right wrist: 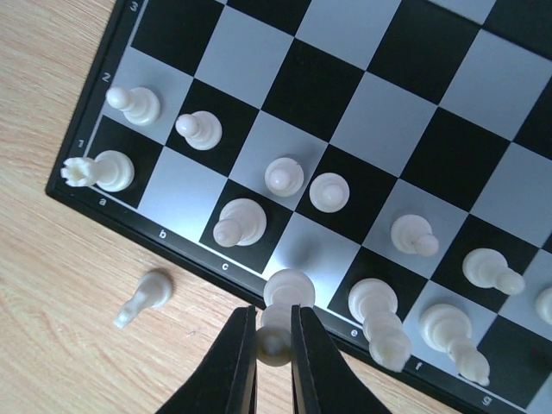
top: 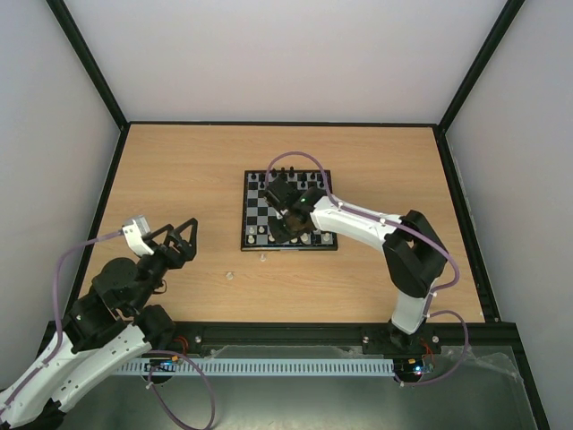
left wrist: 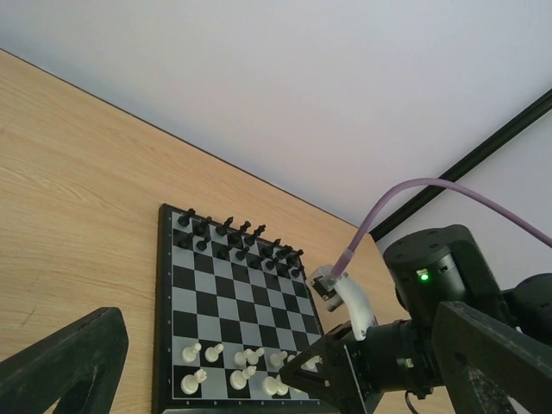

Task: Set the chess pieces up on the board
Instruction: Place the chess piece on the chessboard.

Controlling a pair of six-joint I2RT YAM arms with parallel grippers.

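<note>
The board (top: pixel 254 215) lies mid-table; it also shows in the left wrist view (left wrist: pixel 216 302) and the right wrist view (right wrist: pixel 414 112). Several whitish chess pieces (right wrist: pixel 240 220) stand on its two near rows. My right gripper (right wrist: pixel 274 338) is shut on one whitish piece (right wrist: pixel 281 315), holding it over the board's near edge by the empty pale square of file d. Another whitish piece (right wrist: pixel 142 298) lies on the table just off the near edge. My left gripper (top: pixel 183 235) is open and empty, far left of the board.
Black pieces (left wrist: pixel 237 237) fill the board's far rows. Two small whitish pieces (top: pixel 230 275) (top: pixel 262 257) lie on the wood in front of the board. A black frame (top: pixel 277 124) and pale walls bound the table. The right arm (top: pixel 376 233) reaches over the board's right side.
</note>
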